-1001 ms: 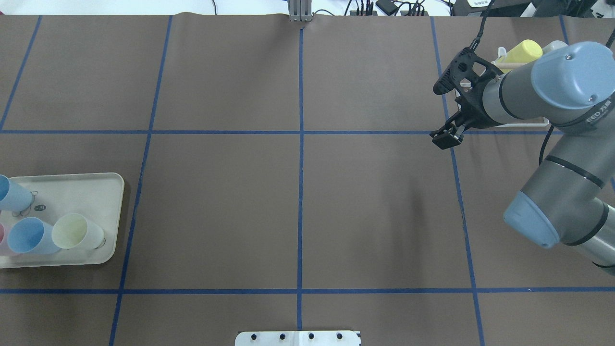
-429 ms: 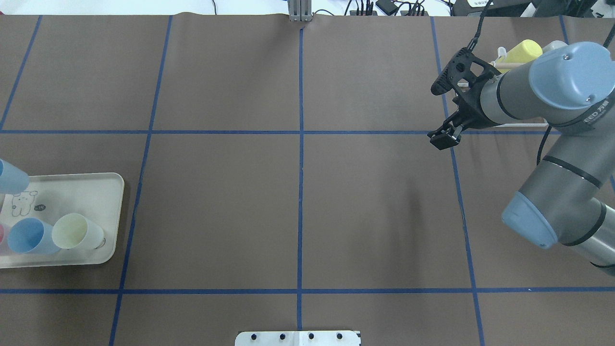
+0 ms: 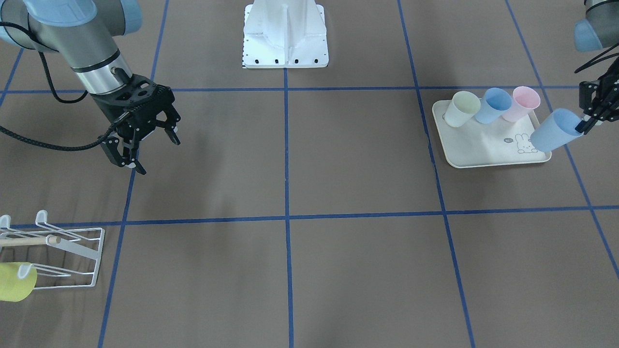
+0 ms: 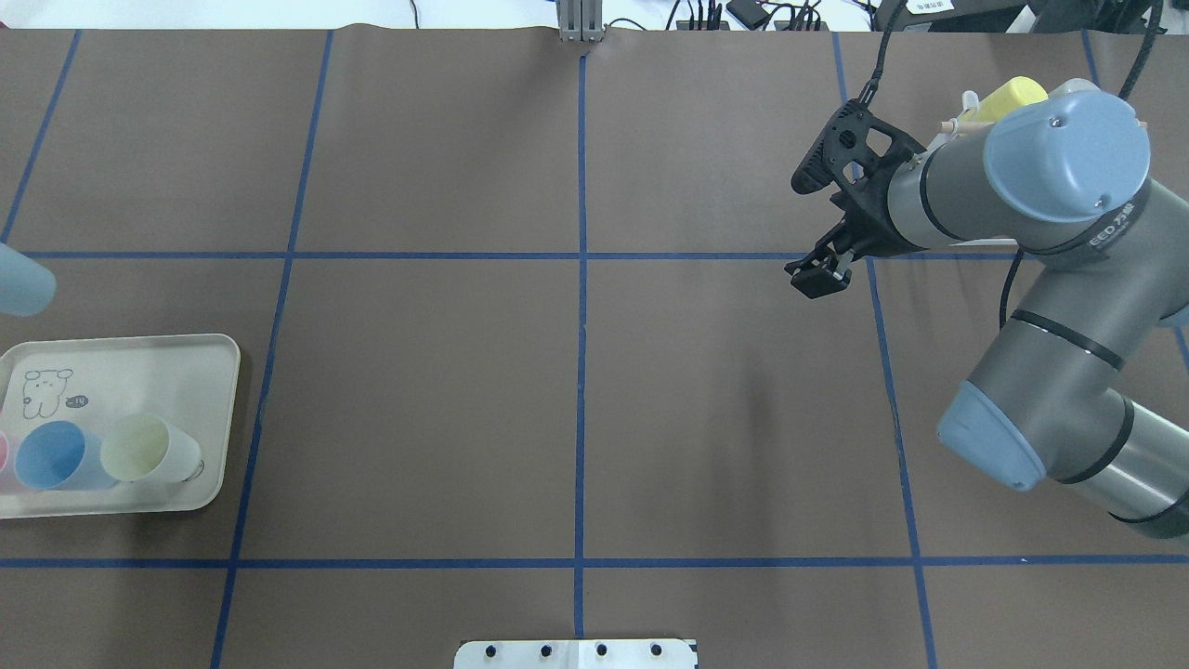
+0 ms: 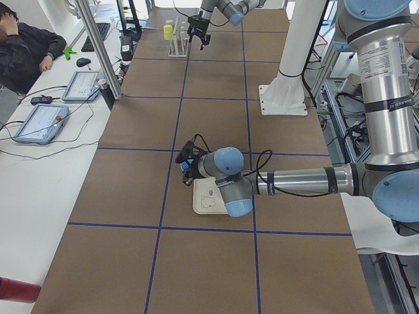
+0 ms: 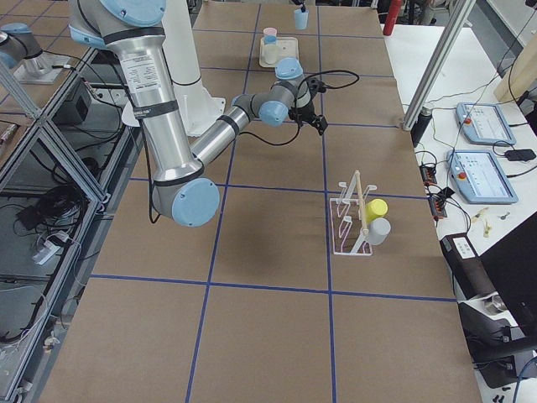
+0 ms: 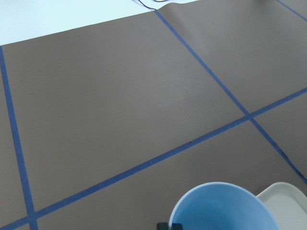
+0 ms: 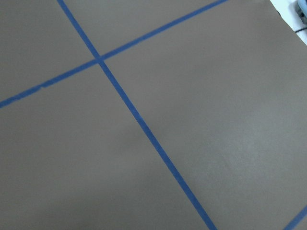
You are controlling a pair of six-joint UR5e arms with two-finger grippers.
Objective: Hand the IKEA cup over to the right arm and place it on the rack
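While left jaws pinch smooth blue tapered cup (image 3: 556, 131) rim, right jaws hang spread.

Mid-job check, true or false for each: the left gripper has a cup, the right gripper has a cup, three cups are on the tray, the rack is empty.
1. The left gripper holds a light-blue plastic cup. True.
2. The right gripper is shut on a cup. False: it is open and empty, above the table.
3. Three cups are on the cream rabbit-print tray. True: one pale yellow, one blue, one pink.
4. The white wire rack is empty. False: a yellow cup already hangs on it.
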